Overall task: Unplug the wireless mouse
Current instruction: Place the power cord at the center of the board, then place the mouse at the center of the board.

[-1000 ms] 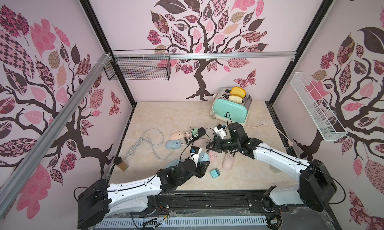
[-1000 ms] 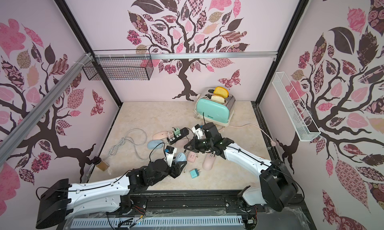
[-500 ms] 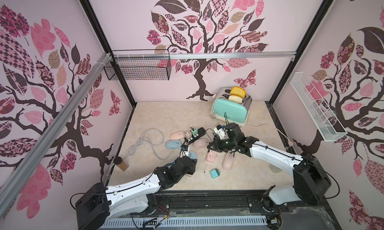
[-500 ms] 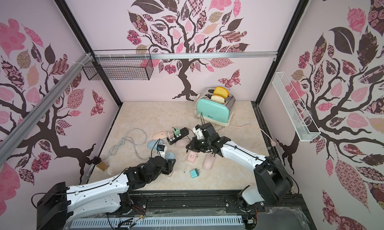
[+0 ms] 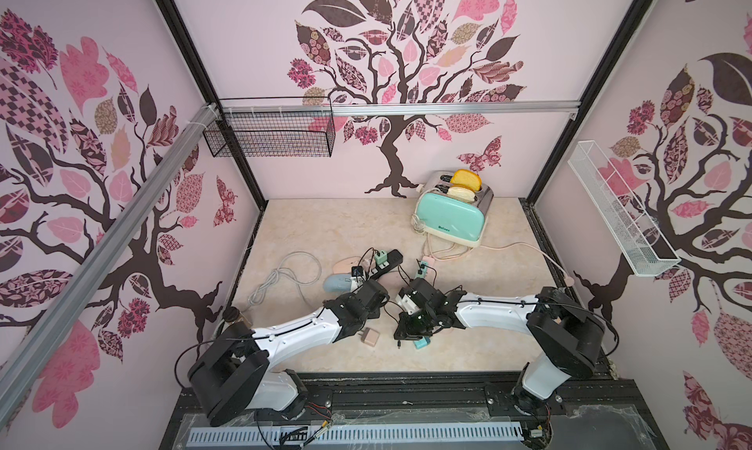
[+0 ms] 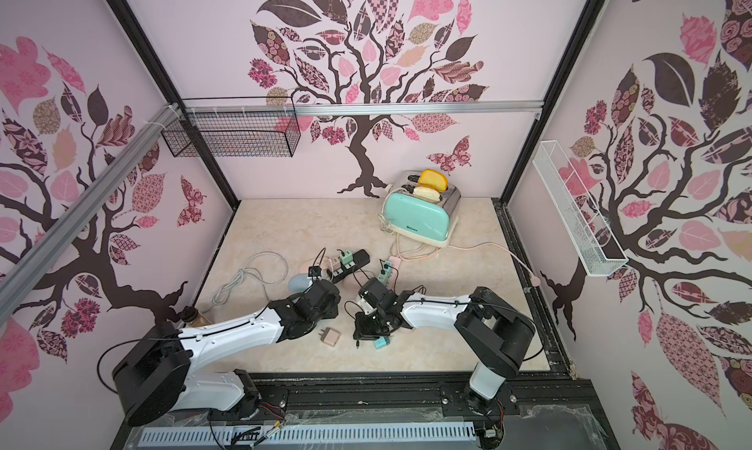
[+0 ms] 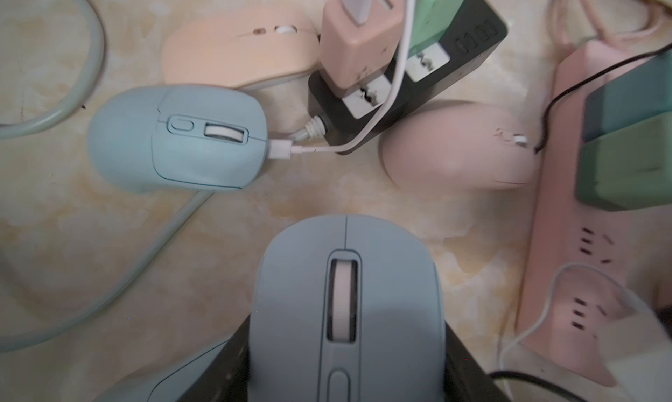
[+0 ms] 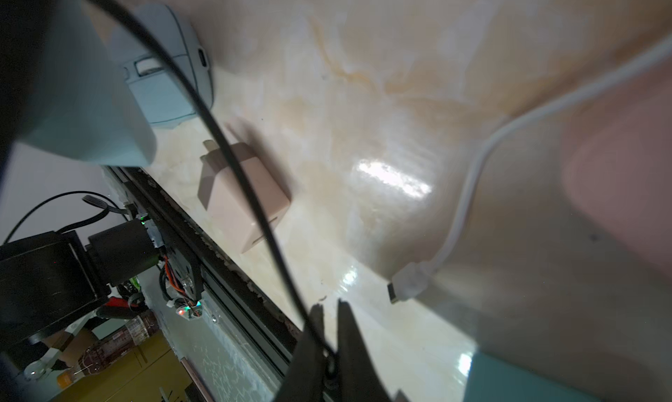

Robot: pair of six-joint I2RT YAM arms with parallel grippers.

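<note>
In the left wrist view a blue-grey wireless mouse (image 7: 345, 302) sits between the dark fingers (image 7: 232, 364) of my left gripper (image 7: 347, 345), which is shut on its sides; no cable shows at its front. In both top views the left gripper (image 5: 376, 297) (image 6: 325, 295) covers that mouse. My right gripper (image 8: 329, 309) (image 5: 411, 330) hovers low over the table near the front edge, its jaws a narrow gap apart. A thin black cable (image 8: 232, 156) runs into that gap, and its end (image 5: 398, 345) is held between the fingertips.
Ahead of the left gripper lie a light blue mouse (image 7: 174, 138) with a white cable plugged in, a peach mouse (image 7: 236, 47), a pink mouse (image 7: 454, 145), a black power strip (image 7: 418, 65) and a pink one (image 7: 582, 236). A pink charger (image 8: 243, 196), a loose white plug (image 8: 407, 284) and a teal charger (image 5: 421, 342) lie near the right gripper.
My right gripper has pulled back toward the front edge, trailing the black cable, and its jaws have parted slightly. The left gripper has shifted a little left and back.
</note>
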